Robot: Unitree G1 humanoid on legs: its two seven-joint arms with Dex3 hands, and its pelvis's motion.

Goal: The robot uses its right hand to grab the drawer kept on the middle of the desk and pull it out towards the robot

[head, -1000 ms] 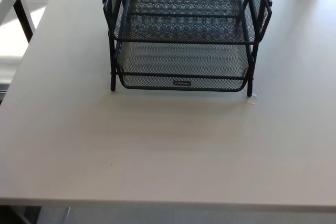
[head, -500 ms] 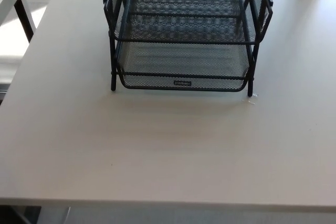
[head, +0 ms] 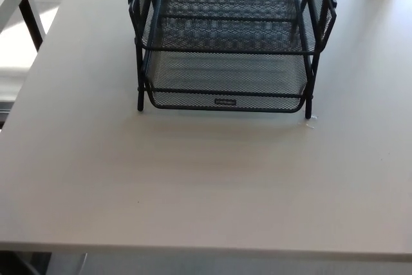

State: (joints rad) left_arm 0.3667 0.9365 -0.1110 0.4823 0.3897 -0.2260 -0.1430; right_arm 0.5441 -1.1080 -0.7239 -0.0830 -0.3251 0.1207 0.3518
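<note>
Neither robot hand appears in the head view. Black mesh drawer (head: 224,88) sits in the lower tier of its black frame (head: 138,62), at mid-far tabletop (head: 193,185), front edge facing the robot.

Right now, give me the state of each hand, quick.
Left hand: not in view.
Right hand: not in view; nothing is touching the mesh drawer on the desk.
</note>
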